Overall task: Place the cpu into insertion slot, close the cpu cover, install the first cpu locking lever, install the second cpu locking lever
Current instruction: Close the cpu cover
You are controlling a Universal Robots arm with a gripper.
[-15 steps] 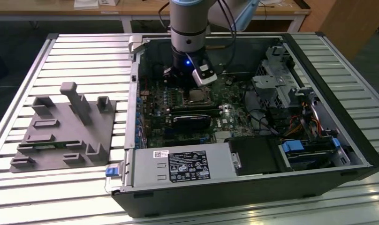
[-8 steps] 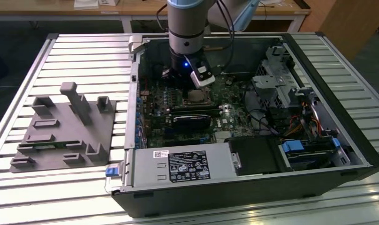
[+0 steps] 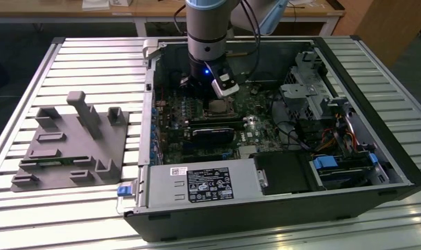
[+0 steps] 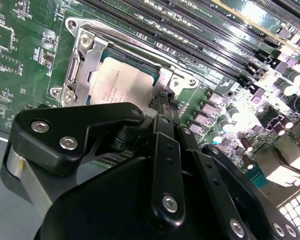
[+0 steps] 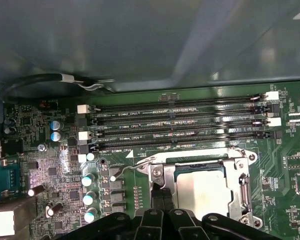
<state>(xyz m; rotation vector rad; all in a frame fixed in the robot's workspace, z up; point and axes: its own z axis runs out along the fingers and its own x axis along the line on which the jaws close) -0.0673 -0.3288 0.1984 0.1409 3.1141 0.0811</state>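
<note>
The cpu (image 4: 121, 80) (image 5: 202, 189) lies flat in the insertion slot (image 4: 72, 25) on the green motherboard, pale metal top up. The silvery cpu cover (image 4: 85, 60) (image 5: 241, 186) is down around it, framing the chip. A thin wire locking lever (image 5: 124, 170) runs along the socket's side by the memory slots, its curled end sticking out past the corner. My gripper (image 4: 164, 102) (image 5: 163, 196) (image 3: 220, 98) hangs just over the socket's edge, black fingers pressed together, tips by the cover's corner tab. Nothing shows between them.
Long black memory slots (image 5: 180, 125) run beside the socket. Capacitors (image 5: 89, 180) stand by its other side. The open case holds a power supply (image 3: 196, 185), a drive cage (image 3: 308, 88) and loose cables (image 3: 329, 135). A grey fixture (image 3: 71, 140) sits on the slatted table.
</note>
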